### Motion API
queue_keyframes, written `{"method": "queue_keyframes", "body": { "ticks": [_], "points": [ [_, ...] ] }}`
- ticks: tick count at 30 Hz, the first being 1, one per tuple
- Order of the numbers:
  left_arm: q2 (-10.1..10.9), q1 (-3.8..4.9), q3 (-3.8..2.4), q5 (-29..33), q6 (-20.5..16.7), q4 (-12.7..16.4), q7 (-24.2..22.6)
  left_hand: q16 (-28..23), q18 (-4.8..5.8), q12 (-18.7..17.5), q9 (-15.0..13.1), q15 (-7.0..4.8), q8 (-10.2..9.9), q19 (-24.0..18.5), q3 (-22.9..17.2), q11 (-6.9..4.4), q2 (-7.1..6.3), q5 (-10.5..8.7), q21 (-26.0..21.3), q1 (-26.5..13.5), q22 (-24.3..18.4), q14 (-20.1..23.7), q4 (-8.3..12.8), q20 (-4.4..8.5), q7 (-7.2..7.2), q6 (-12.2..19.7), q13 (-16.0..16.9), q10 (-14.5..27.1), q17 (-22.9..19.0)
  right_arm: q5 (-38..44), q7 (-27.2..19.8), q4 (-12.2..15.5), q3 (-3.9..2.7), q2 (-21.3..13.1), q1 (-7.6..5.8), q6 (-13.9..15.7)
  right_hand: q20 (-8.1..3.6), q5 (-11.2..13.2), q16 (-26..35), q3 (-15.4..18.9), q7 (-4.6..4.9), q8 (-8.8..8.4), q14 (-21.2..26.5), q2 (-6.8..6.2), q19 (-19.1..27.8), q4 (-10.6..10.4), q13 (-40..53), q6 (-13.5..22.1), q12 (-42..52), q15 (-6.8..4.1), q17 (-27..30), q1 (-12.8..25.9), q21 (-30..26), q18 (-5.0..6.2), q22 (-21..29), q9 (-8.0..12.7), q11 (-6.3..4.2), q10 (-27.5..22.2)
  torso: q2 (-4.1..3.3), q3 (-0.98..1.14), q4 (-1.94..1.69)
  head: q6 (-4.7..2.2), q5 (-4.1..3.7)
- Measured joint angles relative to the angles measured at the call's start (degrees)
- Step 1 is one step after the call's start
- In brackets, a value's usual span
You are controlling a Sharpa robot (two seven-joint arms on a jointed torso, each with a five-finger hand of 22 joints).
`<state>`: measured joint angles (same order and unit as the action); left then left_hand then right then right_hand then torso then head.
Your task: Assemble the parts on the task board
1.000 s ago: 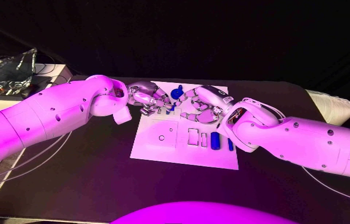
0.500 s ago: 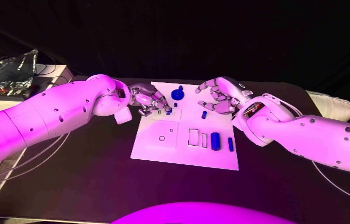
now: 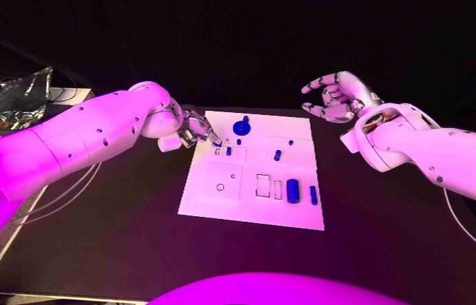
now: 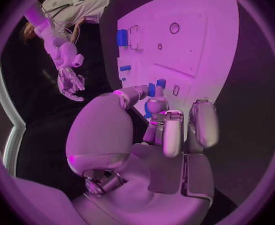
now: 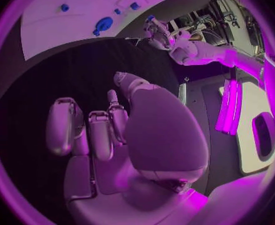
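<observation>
The task board (image 3: 253, 202) lies flat in the middle of the worktop (image 3: 119, 250), its long sides running toward the far edge. The left hand (image 3: 195, 130) sits low over the board's far left corner, fingers curled in close. In the left wrist view a small blue part (image 4: 152, 89) shows at its fingertips (image 4: 174, 135); it looks pinched there, though the fingers hide the contact, so I take the hold as likely rather than certain. That low, tucked pose suits working a piece into a seat near that corner.

The right hand (image 3: 337, 97) hangs raised beyond the board's far right corner, off the board and well apart from the parts, fingers spread and bent with nothing in them. Judged from that, it is parked out of the way so the left arm has the far end of the board to itself.

On the board, a round blue knob (image 3: 242, 126) stands near the far edge, just beside the left hand. A short blue peg (image 3: 276, 155) stands nearer the middle, toward the right side. A blue cylinder (image 3: 293, 190) and a thin blue bar (image 3: 314, 195) lie side by side near the right long edge, next to two pale rectangular slots (image 3: 264, 186). A ring mark (image 3: 220, 187) sits toward the left side.

Open room lies along the near edge of the worktop and on both sides of the board. The tight spot is the far left corner, where the knob stands close to the left hand's fingers and could be knocked.
</observation>
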<state>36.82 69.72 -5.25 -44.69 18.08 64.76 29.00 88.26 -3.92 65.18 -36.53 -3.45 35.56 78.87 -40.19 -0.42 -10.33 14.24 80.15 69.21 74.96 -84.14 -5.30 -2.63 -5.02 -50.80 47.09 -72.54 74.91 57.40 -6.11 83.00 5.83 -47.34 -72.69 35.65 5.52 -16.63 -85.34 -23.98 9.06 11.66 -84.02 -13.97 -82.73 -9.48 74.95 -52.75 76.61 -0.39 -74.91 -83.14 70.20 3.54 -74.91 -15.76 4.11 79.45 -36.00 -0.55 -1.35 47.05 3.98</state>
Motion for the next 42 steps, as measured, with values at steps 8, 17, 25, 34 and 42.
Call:
{"method": "queue_keyframes", "body": {
  "ticks": [8, 17, 25, 34, 42],
  "points": [
    [-4.5, 2.12, 1.33, -2.4, 2.5, -4.9, 4.2, 0.0, 0.00, 0.5, 0.0, -0.21, -0.2, 0.6, -0.8, -0.10, -0.05, 1.19, 0.4, 0.0, 0.0, 0.2, -0.8, 0.18, -0.20, -0.2, 1.1, -0.5, 0.0, -4.8, -2.1, -1.8, -0.15, 0.0, -0.52, 0.5, -0.34, -0.2, 8.1, -2.3, -0.27, -1.05, 0.6, -0.97, 5.9, 1.4, -9.4, 0.3, -12.7, -0.23, 8.8, 1.0, -18.5, 3.11, 5.6, 0.0, -0.07, -8.2, -0.08, 0.08, 0.01, 0.31, 0.31],
    [-8.0, 3.49, 2.65, -7.2, 5.2, -7.8, 6.7, 0.0, 0.00, 0.5, -1.3, -0.21, -0.4, 0.6, -1.0, -0.09, -0.05, 1.29, 0.5, 0.0, 0.0, 0.2, -1.0, 0.18, -0.20, -0.2, 1.1, -0.5, 0.0, -7.1, -3.7, -2.7, -0.19, 0.3, -0.87, 1.3, -0.58, -0.2, 18.0, -3.6, -0.06, -1.38, 3.7, -1.31, 10.0, 2.6, -22.5, 0.3, -26.0, -0.42, 19.3, 1.8, -36.2, 5.07, 16.2, -0.5, 0.49, -14.0, -0.15, 0.05, -0.07, 0.86, 0.63],
    [-9.7, 3.76, 3.43, -12.0, 5.9, -8.0, 7.7, 0.0, 0.00, 0.7, -1.3, -0.21, -0.1, 0.9, -1.3, -0.09, -0.40, 1.36, 0.9, -0.3, 0.0, 0.2, -1.3, 0.25, -0.40, -0.4, 1.3, -0.9, 0.0, -8.5, -4.6, -3.2, -0.19, 0.7, -0.96, 1.8, -0.60, -0.2, 25.5, -4.3, 0.02, -1.60, 5.7, -1.50, 11.9, 2.9, -30.7, 0.3, -34.1, -0.42, 25.9, 2.1, -44.5, 6.20, 21.4, -0.7, 0.71, -16.7, -0.12, -0.01, -0.07, 1.33, 0.75],
    [-11.7, 3.79, 4.60, -14.6, 5.9, -9.6, 8.4, 0.0, 0.01, 0.7, -3.5, -0.27, -0.1, 1.2, -1.4, -0.10, -0.74, 3.99, 0.9, -1.0, 0.0, 0.1, -1.4, 0.37, -0.30, -0.5, 1.1, -0.9, 0.0, -9.3, -5.2, -3.2, -0.19, 1.1, -1.00, 2.0, -0.59, -0.2, 26.1, -4.3, -0.01, -1.60, 5.7, -1.50, 11.9, 2.9, -31.0, 0.4, -34.5, -0.42, 26.3, 2.1, -44.9, 6.20, 21.7, -0.8, 0.58, -17.0, -0.11, -0.05, -0.08, 1.69, 0.96],
    [-12.8, 3.62, 5.54, -15.6, 5.3, -10.6, 8.5, 0.0, 0.00, 0.7, -5.3, -0.44, 0.0, 1.2, -1.6, -0.39, -0.94, 5.98, 0.9, -1.8, 0.0, 0.0, -1.6, 0.37, -0.29, -0.5, 1.1, -1.2, 0.0, -9.6, -5.5, -3.2, -0.20, 1.2, -1.01, 2.0, -0.59, -0.2, 26.7, -4.5, -0.02, -1.60, 6.1, -1.50, 11.9, 3.1, -31.2, 0.4, -34.6, -0.42, 26.8, 2.1, -44.9, 6.20, 21.8, -0.8, 0.49, -17.1, -0.16, -0.09, -0.05, 1.90, 1.03]
  ]
}}
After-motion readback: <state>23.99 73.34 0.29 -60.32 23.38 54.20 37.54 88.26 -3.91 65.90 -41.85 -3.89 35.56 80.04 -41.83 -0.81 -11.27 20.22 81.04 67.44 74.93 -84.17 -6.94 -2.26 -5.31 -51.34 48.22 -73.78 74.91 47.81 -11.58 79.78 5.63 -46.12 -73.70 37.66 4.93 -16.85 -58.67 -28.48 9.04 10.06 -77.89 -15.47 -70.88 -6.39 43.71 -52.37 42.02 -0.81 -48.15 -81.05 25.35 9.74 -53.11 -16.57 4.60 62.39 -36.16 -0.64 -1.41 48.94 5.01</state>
